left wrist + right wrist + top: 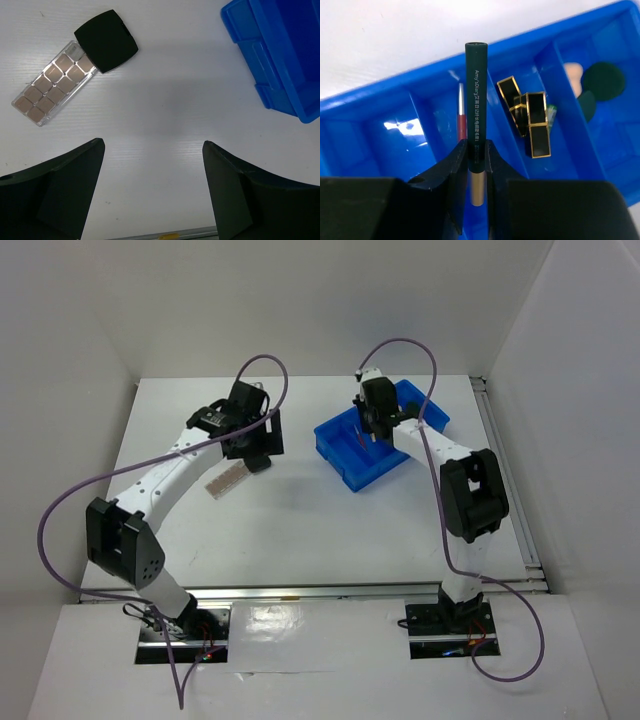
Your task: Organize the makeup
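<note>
My right gripper point(476, 147) is shut on a dark green pencil point(476, 90) with a gold end and holds it over a middle compartment of the blue tray point(380, 100). A thin red pencil point(461, 117) lies in that compartment. Two gold-black lipsticks point(537, 125) lie one compartment to the right, and a green round jar point(604, 80) and a beige sponge point(572, 75) lie further right. My left gripper point(153, 144) hangs open over bare table. Beyond it, a black square compact point(106, 41) overlaps one end of the pinkish glitter strip point(52, 85).
The blue tray point(380, 445) stands at the back right of the white table, turned at an angle, and its corner shows in the left wrist view point(280, 55). White walls enclose the table. A metal rail point(300, 592) runs along the near edge.
</note>
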`<state>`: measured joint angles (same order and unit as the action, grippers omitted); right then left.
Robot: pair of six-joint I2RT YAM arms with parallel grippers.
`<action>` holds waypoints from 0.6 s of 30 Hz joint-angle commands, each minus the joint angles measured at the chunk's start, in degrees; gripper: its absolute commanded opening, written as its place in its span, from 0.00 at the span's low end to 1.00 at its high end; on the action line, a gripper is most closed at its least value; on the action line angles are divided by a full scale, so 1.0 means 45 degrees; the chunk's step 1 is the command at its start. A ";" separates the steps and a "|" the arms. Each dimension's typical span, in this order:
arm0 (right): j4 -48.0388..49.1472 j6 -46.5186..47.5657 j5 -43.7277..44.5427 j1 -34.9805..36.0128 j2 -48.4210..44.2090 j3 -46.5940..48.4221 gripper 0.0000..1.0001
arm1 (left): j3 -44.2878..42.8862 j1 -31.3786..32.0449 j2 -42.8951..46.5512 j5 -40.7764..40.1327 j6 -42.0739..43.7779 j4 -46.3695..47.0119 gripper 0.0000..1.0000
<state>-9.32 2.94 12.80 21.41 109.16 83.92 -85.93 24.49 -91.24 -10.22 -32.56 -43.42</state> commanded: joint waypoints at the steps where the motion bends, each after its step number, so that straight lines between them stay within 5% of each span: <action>1: 0.0118 0.0108 -0.0090 -0.0225 0.0428 -0.0385 0.12 | -0.0746 -0.0013 -0.0504 0.0239 0.0086 0.0233 0.93; 7: 0.0587 0.0108 -0.0344 -0.0498 0.0838 -0.0524 0.21 | -0.1705 -0.0013 -0.1967 -0.0405 -0.0675 -0.0253 0.95; 11: 0.0452 -0.0163 -0.0149 -0.0500 0.0956 -0.0408 0.50 | -0.2250 -0.0265 -0.2806 -0.0522 -0.1377 -0.0877 0.95; 14: 0.0566 -0.0418 -0.0285 -0.0500 0.0626 -0.0407 0.59 | -0.2506 -0.0558 -0.3238 -0.0405 -0.1535 -0.1151 0.95; 18: 0.0450 -0.0730 -0.0481 -0.0267 0.0331 -0.0289 0.59 | -0.2973 -0.1105 -0.4096 0.0062 -0.1652 -0.1269 0.93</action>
<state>-9.19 1.45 11.18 19.51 113.60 81.54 -96.16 21.56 -107.77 -11.03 -38.09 -47.59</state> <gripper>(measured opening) 0.585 0.941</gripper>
